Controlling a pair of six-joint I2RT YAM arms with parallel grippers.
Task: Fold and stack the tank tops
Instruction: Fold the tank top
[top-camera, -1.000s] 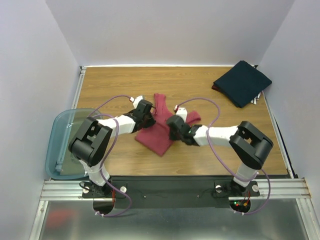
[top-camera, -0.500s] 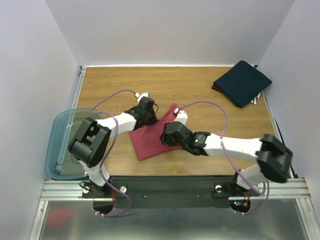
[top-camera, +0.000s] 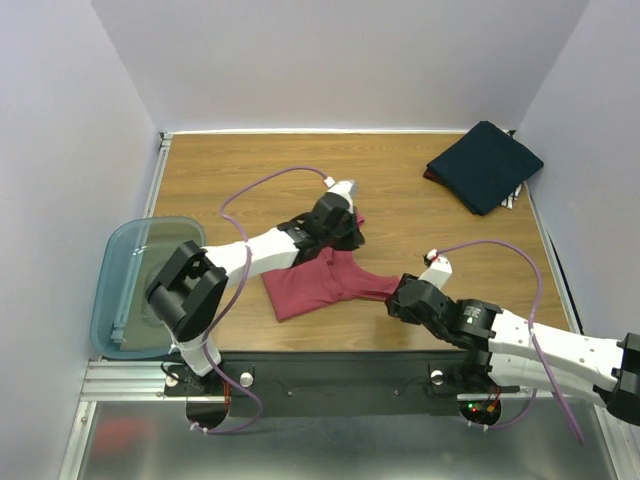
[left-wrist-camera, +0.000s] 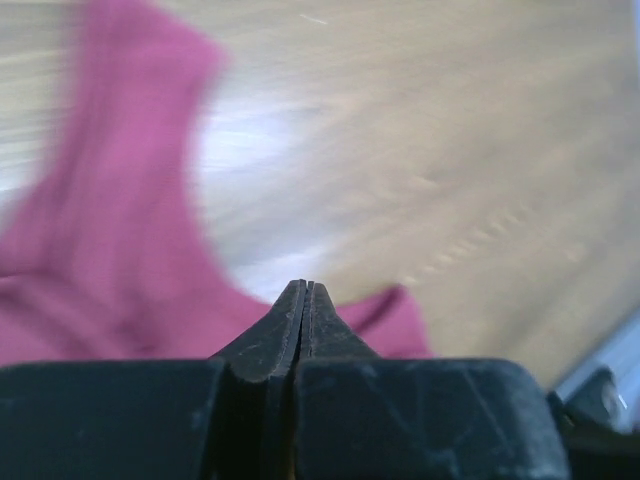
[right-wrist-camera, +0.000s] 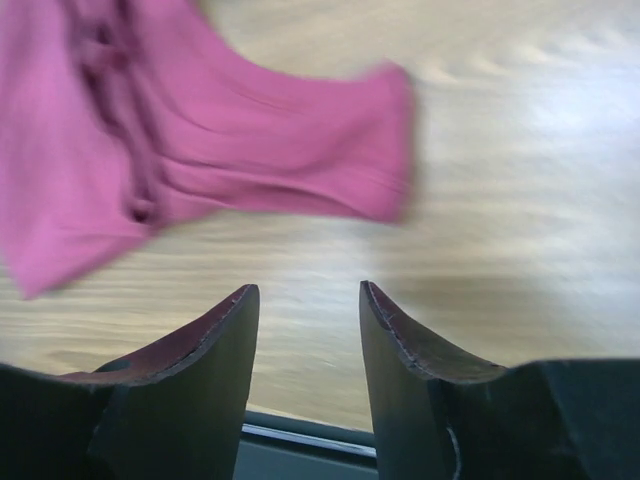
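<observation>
The maroon tank top (top-camera: 305, 290) lies crumpled on the wooden table near the front centre, with one flap stretching right. My left gripper (top-camera: 350, 230) is at its far edge. In the left wrist view that gripper (left-wrist-camera: 305, 285) has its jaws pressed together, and the blurred maroon cloth (left-wrist-camera: 110, 250) meets the tips on both sides. My right gripper (top-camera: 392, 300) hovers just off the right flap. It (right-wrist-camera: 305, 290) is open with only bare wood between the fingers, and the maroon cloth (right-wrist-camera: 200, 130) lies beyond them. The navy tank top (top-camera: 487, 165) sits folded at the back right.
A translucent teal bin (top-camera: 120, 290) hangs off the table's left front edge. The navy top rests on some other cloth or paper by the right wall. A metal rail runs along the front edge behind the arm bases.
My right gripper let go of the maroon top and pulled back to the right and toward the front. My left gripper swung right along the cloth's far edge. The top has shifted and spread.
</observation>
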